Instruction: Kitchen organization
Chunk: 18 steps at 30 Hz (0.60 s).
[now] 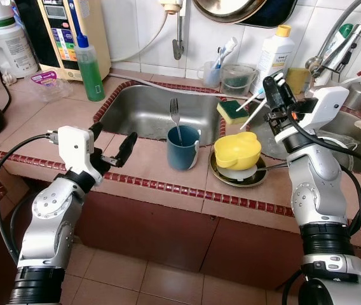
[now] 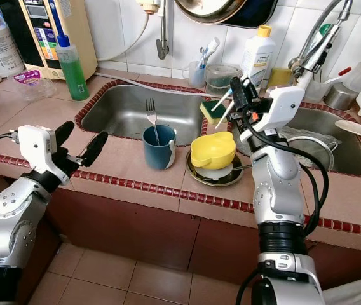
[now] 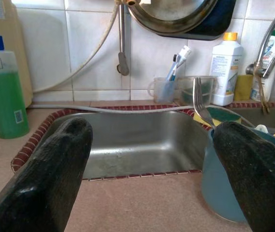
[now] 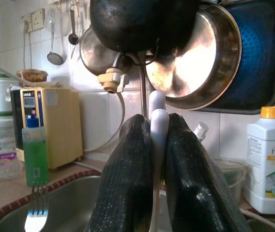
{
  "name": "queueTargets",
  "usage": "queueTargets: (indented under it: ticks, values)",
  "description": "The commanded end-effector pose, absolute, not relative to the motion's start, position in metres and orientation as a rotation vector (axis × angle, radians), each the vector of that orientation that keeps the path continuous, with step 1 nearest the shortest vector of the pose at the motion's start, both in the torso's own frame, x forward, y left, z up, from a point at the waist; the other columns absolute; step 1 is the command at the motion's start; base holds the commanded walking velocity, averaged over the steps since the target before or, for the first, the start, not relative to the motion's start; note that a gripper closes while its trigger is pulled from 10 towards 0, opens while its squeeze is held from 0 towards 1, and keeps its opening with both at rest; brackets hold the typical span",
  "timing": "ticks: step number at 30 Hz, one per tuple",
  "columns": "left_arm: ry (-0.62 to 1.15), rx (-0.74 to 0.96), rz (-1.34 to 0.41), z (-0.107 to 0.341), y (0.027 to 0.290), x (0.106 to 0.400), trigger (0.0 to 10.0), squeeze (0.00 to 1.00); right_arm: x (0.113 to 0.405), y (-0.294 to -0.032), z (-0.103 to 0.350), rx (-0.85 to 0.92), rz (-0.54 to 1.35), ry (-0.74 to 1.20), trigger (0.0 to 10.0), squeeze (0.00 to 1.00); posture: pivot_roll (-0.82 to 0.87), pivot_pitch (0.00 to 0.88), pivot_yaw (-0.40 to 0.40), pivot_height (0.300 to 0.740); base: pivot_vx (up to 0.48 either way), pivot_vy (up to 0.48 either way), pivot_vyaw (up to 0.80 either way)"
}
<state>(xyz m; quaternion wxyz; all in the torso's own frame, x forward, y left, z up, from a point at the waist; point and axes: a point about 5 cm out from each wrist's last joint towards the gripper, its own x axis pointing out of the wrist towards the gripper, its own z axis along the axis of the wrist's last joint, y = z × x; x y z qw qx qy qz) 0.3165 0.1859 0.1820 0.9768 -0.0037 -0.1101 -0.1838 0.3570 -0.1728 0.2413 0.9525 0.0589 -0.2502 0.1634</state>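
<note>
The right pincer (image 1: 271, 94) is raised above the bench (image 1: 168, 175), its fingers pressed together on white utensils (image 1: 254, 107) whose handles slant down toward the green sponge (image 1: 232, 111) at the sink (image 1: 152, 111) rim. Below it a yellow bowl (image 1: 238, 150) sits on a dark plate (image 1: 239, 176). Just beside that stands a blue mug (image 1: 183, 147) with a fork (image 1: 175, 114) upright in it. The left pincer (image 1: 112, 147) hovers with fingers spread apart near the mug, not touching it. A green soap bottle (image 1: 89, 68), a toothbrush cup (image 1: 213, 73) and a white bottle (image 1: 274, 56) line the tiled wall.
</note>
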Motion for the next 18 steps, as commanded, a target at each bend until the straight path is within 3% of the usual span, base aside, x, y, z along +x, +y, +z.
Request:
queueTargets:
  ticks: [1,7,18]
  values:
    - [-0.215,-0.009,-0.371,0.1817,0.1878,0.3162,10.0,0.00,0.3546,-0.1733,0.2470,0.104,0.340,-0.530,10.0,0.00,-0.03,0.036,-0.007,0.740,0.292,0.000,0.00]
    - [-0.216,-0.013,-0.375,0.1811,0.1862,0.3167,10.0,0.00,0.3553,-0.1720,0.2463,0.105,0.345,-0.526,10.0,0.00,-0.03,0.027,-0.008,0.740,0.340,0.000,0.00]
    - [-0.209,-0.008,-0.378,0.1793,0.1852,0.3172,10.0,0.00,0.3557,-0.1722,0.2466,0.099,0.348,-0.527,10.0,0.00,-0.04,0.016,-0.010,0.740,0.480,0.000,0.00]
